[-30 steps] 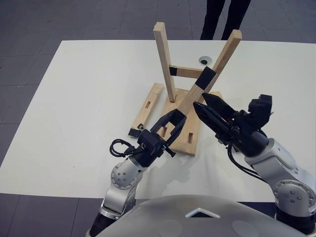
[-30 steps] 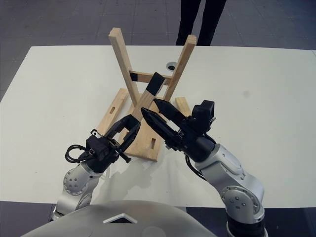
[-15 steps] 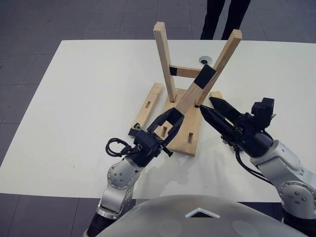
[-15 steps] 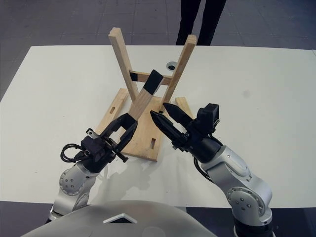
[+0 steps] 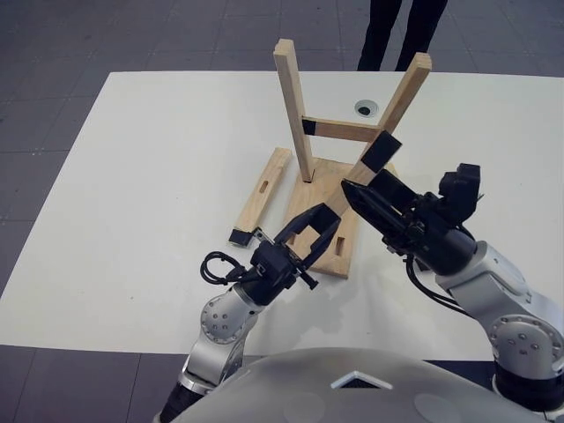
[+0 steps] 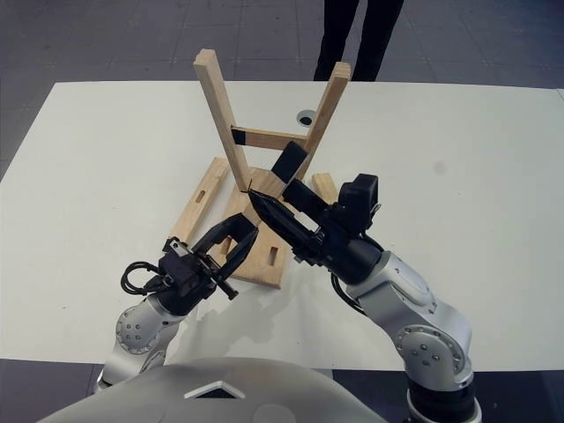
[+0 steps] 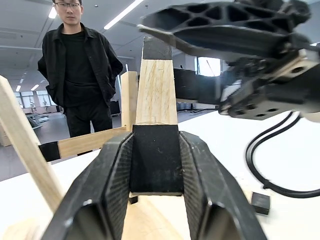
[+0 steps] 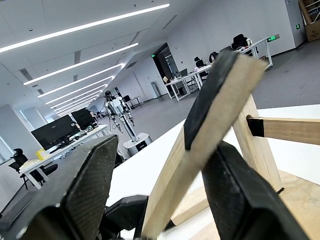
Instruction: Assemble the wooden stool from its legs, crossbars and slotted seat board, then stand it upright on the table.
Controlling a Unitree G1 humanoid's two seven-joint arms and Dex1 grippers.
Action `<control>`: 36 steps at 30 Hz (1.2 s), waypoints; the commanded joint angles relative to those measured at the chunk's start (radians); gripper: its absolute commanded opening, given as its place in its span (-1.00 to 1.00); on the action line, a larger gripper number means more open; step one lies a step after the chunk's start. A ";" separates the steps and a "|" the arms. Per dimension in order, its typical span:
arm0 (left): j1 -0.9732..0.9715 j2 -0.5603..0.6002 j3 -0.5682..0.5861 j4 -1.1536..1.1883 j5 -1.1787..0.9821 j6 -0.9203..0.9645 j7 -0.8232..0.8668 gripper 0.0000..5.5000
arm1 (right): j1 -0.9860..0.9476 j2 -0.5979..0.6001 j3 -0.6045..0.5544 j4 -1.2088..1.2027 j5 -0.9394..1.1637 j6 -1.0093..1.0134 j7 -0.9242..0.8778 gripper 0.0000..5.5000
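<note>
Right gripper (image 8: 167, 150) has swung in, fingers spread astride the loose leg (image 5: 380, 152), whose lower end the left gripper (image 7: 156, 137) pinches. Likely a handover to the right gripper.

The far end of the seat board (image 5: 328, 187) is fenced by the far-left leg (image 5: 293, 106) and far-right leg (image 5: 403, 92), tied by a crossbar (image 5: 339, 129); a gap opens under the bar. A loose leg (image 5: 380, 152) slants over the board's right half, pinched at the board's near edge by the left gripper (image 5: 330, 218). The right gripper (image 5: 363, 185) straddles it, fingers apart. 1 slotted bar (image 5: 262, 192) lies just left of the board. Beyond it runs open tabletop; right of the board lies another bar, partly hidden by the right gripper.
</note>
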 commanded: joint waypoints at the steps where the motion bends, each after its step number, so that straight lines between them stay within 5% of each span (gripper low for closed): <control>1: 0.007 0.004 -0.013 -0.009 0.004 -0.015 -0.002 -0.52 | -0.038 0.010 0.012 0.029 -0.012 0.015 -0.015 -0.12; 9: 0.007 0.007 0.003 -0.003 -0.008 -0.021 0.003 -0.52 | -0.032 0.004 -0.016 0.036 0.001 0.007 -0.012 -0.65; 24: -0.027 -0.017 0.021 0.056 0.163 -0.170 0.061 -0.52 | 0.001 0.041 -0.042 0.064 0.215 0.027 -0.141 -0.85; 36: -0.021 -0.033 -0.005 0.107 0.264 -0.245 0.144 -0.52 | 0.033 0.075 -0.055 0.047 0.161 -0.009 -0.212 -0.85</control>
